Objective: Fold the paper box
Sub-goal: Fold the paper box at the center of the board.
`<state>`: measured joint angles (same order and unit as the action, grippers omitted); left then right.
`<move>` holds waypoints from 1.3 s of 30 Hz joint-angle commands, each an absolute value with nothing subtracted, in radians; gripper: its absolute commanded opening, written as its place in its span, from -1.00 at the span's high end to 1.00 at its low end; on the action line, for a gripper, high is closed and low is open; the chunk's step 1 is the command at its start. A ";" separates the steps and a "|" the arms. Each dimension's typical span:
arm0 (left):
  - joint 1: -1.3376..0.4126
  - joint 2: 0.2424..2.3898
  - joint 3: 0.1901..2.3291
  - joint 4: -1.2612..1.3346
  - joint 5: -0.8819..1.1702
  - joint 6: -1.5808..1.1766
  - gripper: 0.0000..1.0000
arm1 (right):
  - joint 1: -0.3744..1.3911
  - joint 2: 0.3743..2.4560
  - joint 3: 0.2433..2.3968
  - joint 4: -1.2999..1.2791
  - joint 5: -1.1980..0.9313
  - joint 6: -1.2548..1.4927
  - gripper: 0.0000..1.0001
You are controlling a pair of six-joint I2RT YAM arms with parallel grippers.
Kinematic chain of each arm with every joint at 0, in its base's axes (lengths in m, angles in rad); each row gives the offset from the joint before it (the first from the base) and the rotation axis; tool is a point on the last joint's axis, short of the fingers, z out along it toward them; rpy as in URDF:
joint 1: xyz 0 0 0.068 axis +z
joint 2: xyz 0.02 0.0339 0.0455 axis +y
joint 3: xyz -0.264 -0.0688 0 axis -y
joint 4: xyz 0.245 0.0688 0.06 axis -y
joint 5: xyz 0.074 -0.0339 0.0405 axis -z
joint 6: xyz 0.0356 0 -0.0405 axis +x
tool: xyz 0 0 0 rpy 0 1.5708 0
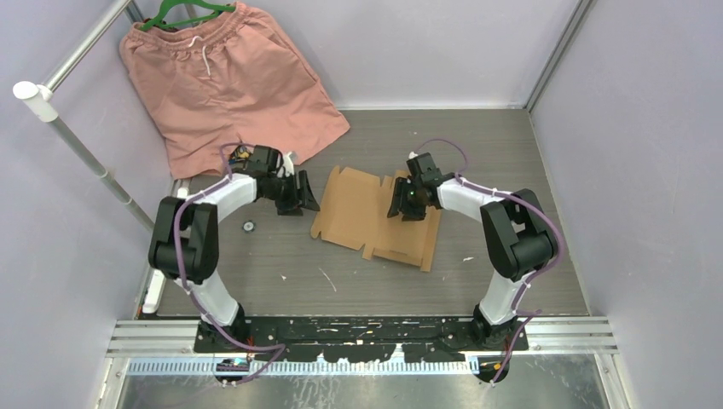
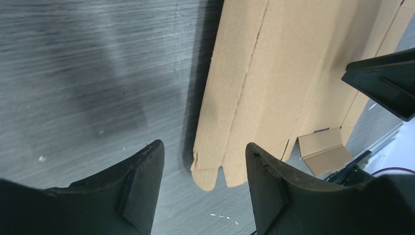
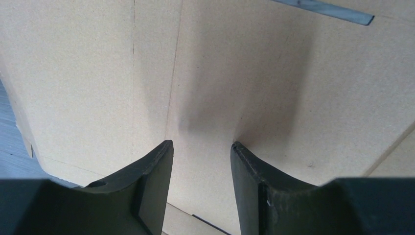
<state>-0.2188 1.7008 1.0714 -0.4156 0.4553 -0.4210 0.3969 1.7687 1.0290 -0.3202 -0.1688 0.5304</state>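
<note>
At the near edge of the counter the 2 arms rise from a black mounting rail and bend inward toward the middle of the surface. A small round object lies on the counter beside the left arm, too small to identify. The paper box is a flat, unfolded sheet of brown cardboard with notched flaps and tabs, lying slightly askew at the centre of the counter between the 2 tools. The left tool hangs over bare counter just beside the sheet's left edge. Its fingers are released and spread wide with nothing between them, and in the left wrist view that edge and a pair of rounded tabs lie just beyond the gap. The right tool sits over the right part of the sheet. Its fingers are also parted and grasp nothing, and the right wrist view shows plain cardboard with crease lines under them, though whether the tips touch the sheet cannot be told. At the far left, salmon-pink shorts on a green hanger hang from a rack, their lower hem near the left arm's wrist and apart from the cardboard.
</note>
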 commanded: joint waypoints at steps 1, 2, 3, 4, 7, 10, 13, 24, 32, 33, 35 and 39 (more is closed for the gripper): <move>-0.194 1.782 1.108 -0.281 0.582 -0.443 -0.26 | 0.395 1.881 0.997 -0.362 -0.122 0.479 -0.07; -0.187 1.801 1.112 -0.268 0.597 -0.447 -0.26 | 0.394 1.884 0.996 -0.361 -0.128 0.475 -0.07; -0.182 1.819 1.115 -0.254 0.612 -0.449 -0.27 | 0.395 1.886 0.995 -0.358 -0.135 0.471 -0.07; -0.175 1.836 1.115 -0.233 0.631 -0.453 -0.28 | 0.394 1.890 0.995 -0.358 -0.140 0.468 -0.07; -0.157 1.868 1.113 -0.177 0.674 -0.461 -0.29 | 0.394 1.900 0.998 -0.354 -0.163 0.459 -0.07; -0.136 1.895 1.115 -0.135 0.719 -0.467 -0.29 | 0.393 1.913 1.006 -0.352 -0.181 0.454 -0.06; -0.113 1.927 1.117 -0.093 0.762 -0.483 -0.28 | 0.393 1.928 1.016 -0.353 -0.192 0.450 -0.06; -0.105 2.019 1.114 0.031 0.857 -0.516 -0.25 | 0.394 1.974 1.027 -0.327 -0.265 0.436 -0.06; -0.111 2.000 1.051 0.195 0.975 -0.615 -0.07 | 0.394 2.003 1.066 -0.324 -0.318 0.433 -0.05; -0.110 1.997 1.045 0.205 0.980 -0.622 -0.06 | 0.393 2.006 1.076 -0.327 -0.322 0.431 -0.05; -0.113 1.995 1.033 0.235 0.992 -0.637 -0.04 | 0.394 2.015 1.095 -0.335 -0.327 0.429 -0.05; -0.118 2.002 1.012 0.284 1.004 -0.669 0.00 | 0.395 2.030 1.120 -0.337 -0.343 0.431 -0.04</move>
<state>-0.1101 2.0079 1.0294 0.1669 0.9459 -0.6231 0.3828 1.9240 1.1561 -0.2127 -0.4194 0.4763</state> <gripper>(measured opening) 0.513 0.519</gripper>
